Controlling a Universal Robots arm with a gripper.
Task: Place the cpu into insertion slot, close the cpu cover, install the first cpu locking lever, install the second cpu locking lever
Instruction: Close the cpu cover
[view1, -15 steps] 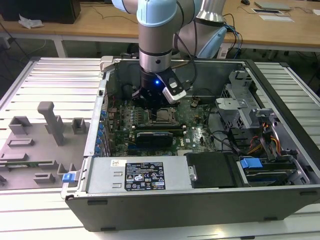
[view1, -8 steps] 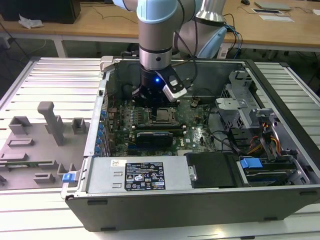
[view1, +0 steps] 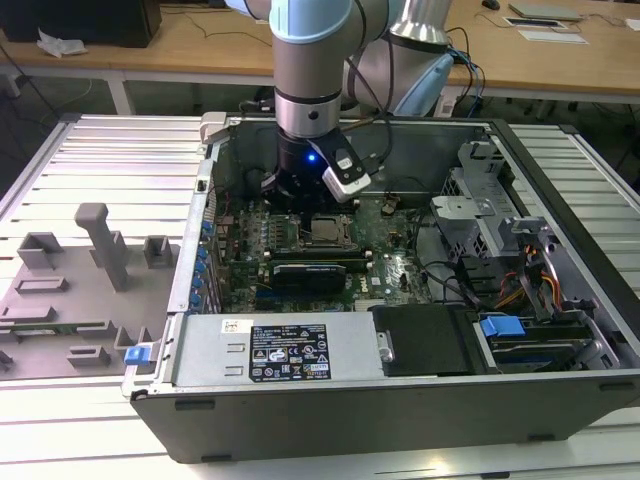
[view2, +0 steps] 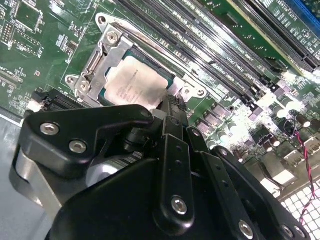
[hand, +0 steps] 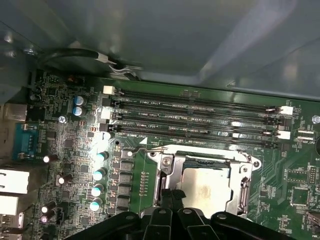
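The cpu (hand: 206, 189) lies flat in the insertion slot (hand: 200, 163), its silver-grey top showing through the window of the cpu cover (hand: 245, 176). The cover (view2: 106, 56) is folded down over the cpu (view2: 132, 82). A thin wire locking lever (hand: 142, 149) runs along the socket's side nearest the memory slots. My gripper (view2: 171, 104) hangs low over one edge of the socket, its black fingers (hand: 169, 199) pressed together with nothing seen between them. In the exterior view the gripper (view1: 303, 200) stands inside the computer case just beside the socket (view1: 326, 230).
Long black memory slots (hand: 200, 112) lie beside the socket. Capacitors (hand: 100, 172) stand in a row on the board. A black card (view1: 310, 272) sits near the socket, a grey drive cage (view1: 480, 200) and cables (view1: 520, 280) on the exterior view's right. A grey fixture tray (view1: 80, 280) lies outside the case.
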